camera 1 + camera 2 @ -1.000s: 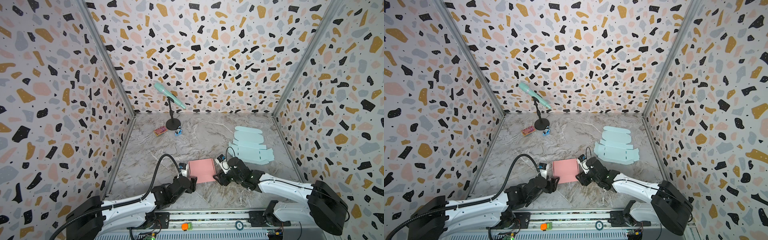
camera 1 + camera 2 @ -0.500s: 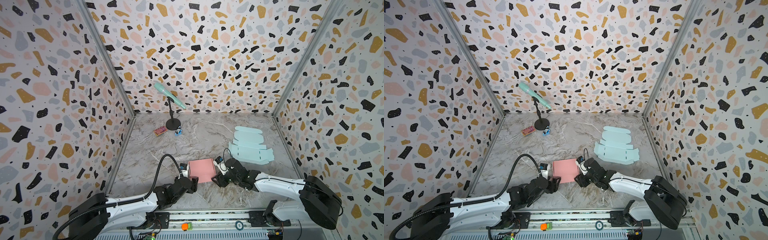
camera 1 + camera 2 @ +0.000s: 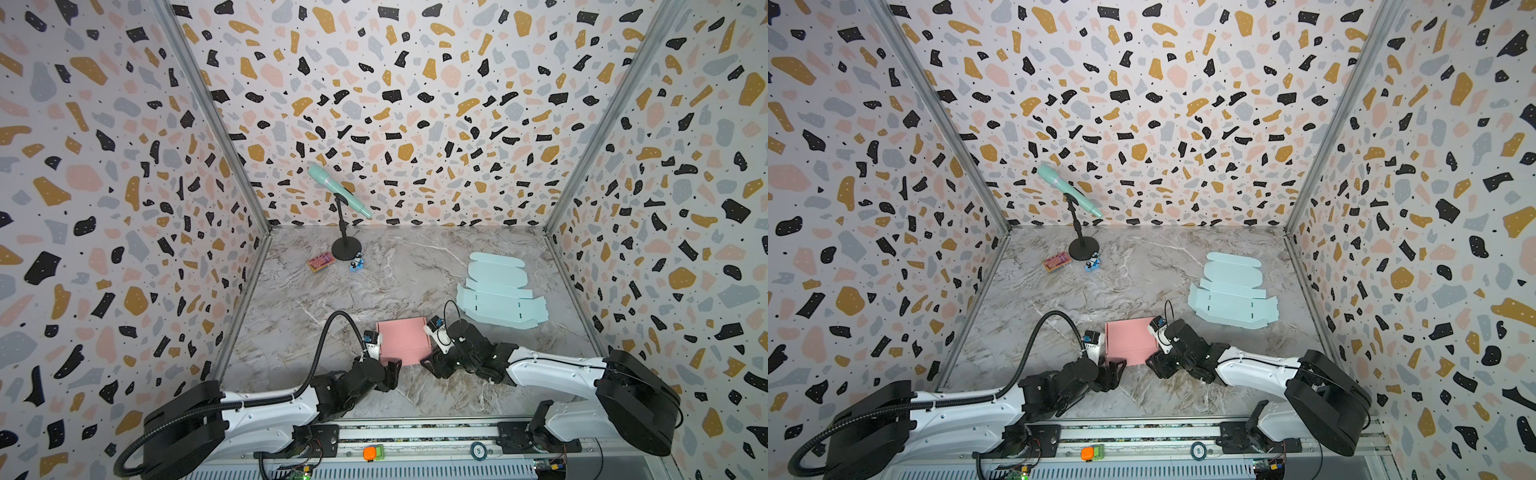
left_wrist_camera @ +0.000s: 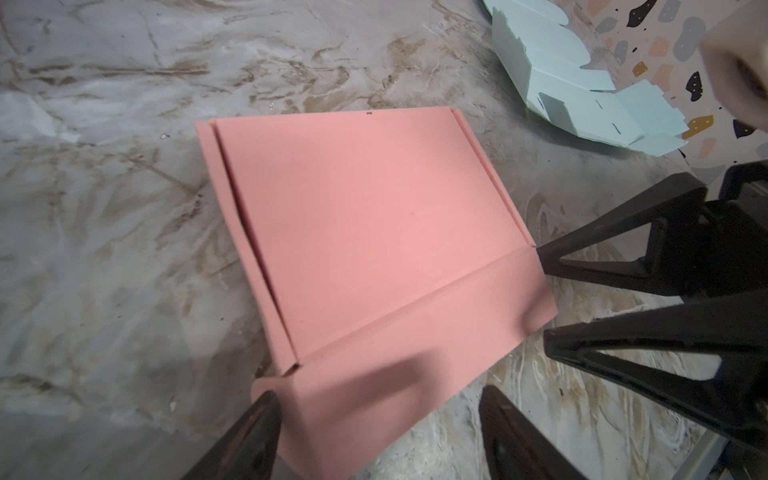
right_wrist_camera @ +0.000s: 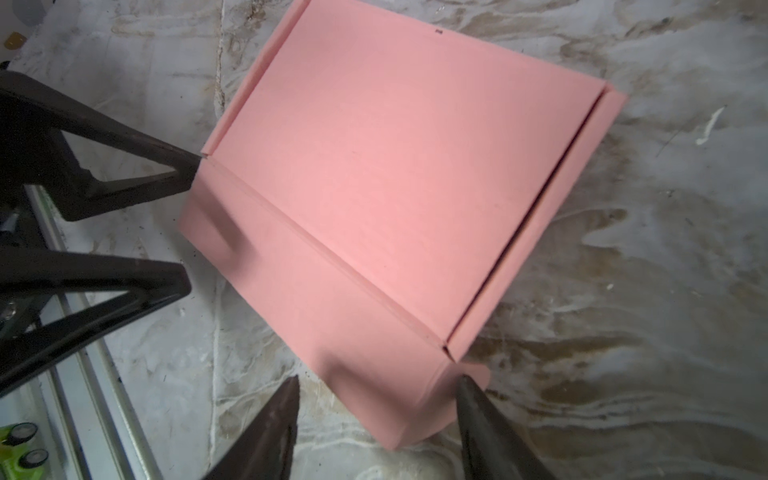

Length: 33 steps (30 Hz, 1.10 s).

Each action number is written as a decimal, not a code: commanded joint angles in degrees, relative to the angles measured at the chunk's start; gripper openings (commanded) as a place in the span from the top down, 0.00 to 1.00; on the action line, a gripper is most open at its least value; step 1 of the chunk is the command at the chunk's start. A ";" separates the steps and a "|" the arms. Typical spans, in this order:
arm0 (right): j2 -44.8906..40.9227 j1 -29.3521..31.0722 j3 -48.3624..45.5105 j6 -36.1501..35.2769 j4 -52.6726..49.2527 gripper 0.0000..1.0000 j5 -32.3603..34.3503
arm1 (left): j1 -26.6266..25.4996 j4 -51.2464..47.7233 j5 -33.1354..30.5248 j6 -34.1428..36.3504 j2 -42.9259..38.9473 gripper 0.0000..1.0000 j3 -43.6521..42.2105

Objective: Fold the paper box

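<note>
The pink paper box (image 3: 403, 338) (image 3: 1128, 338) lies with its front flap still out on the marble floor at the front centre. My left gripper (image 3: 392, 368) (image 4: 378, 395) is open and straddles the box's near left corner. One of its fingers (image 4: 266, 415) touches a small tab there, while the other stands off the card. My right gripper (image 3: 430, 361) (image 5: 379, 380) is open around the near right corner, with one of its fingers (image 5: 473, 399) against the corner tab. The lid (image 4: 365, 224) (image 5: 395, 166) lies flat, with a dark slit along one side edge. Each wrist view also shows the opposite gripper (image 4: 544, 291) (image 5: 191, 220) open at the box's other near corner.
A flat pale-blue box blank (image 3: 498, 297) lies at the right. At the back left a mint microphone (image 3: 338, 187) stands on a black stand (image 3: 346, 249), with a small patterned card (image 3: 321, 262) and a blue toy (image 3: 356, 264) beside it. Terrazzo walls close three sides, and a rail (image 3: 415, 432) runs along the front.
My right gripper has edged in toward the box's near right corner. The left jaws have spread a little wider. The box has stayed where it was.
</note>
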 commanded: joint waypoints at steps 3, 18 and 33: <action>0.36 1.15 -0.20 1.18 0.85 0.39 -0.17 | -1.14 3.88 0.46 0.65 1.34 0.21 -0.39; -3.27 2.92 -1.04 3.09 -0.25 0.37 1.52 | -1.84 2.77 -1.40 -1.59 -3.81 0.22 -2.59; -0.86 3.01 -0.40 2.81 0.41 0.43 1.18 | -1.84 4.31 -2.13 -3.93 -2.91 0.41 -4.59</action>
